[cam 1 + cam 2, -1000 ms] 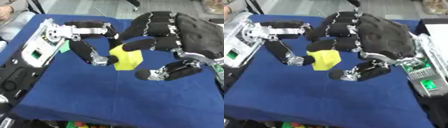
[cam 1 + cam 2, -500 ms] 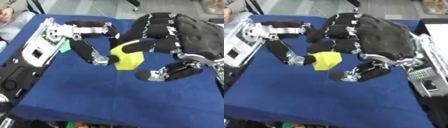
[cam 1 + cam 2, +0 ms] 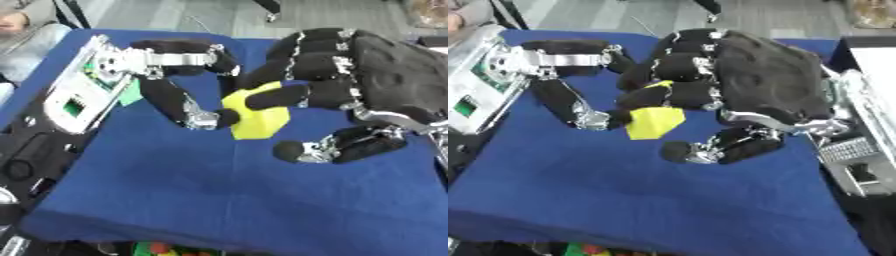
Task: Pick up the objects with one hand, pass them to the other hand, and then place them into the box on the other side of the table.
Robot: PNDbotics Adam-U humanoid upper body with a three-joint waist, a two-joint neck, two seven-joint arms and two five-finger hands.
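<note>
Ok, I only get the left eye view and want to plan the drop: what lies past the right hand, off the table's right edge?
Observer: The grey and white thing just beyond the right hand is the robot's own right forearm.
Operator: Anything recognisable on it?
Observer: A small mesh-patterned panel on its near part; I cannot tell more.
Operator: And farther back?
Observer: A flat white surface lies behind it, at the view's right edge.
</note>
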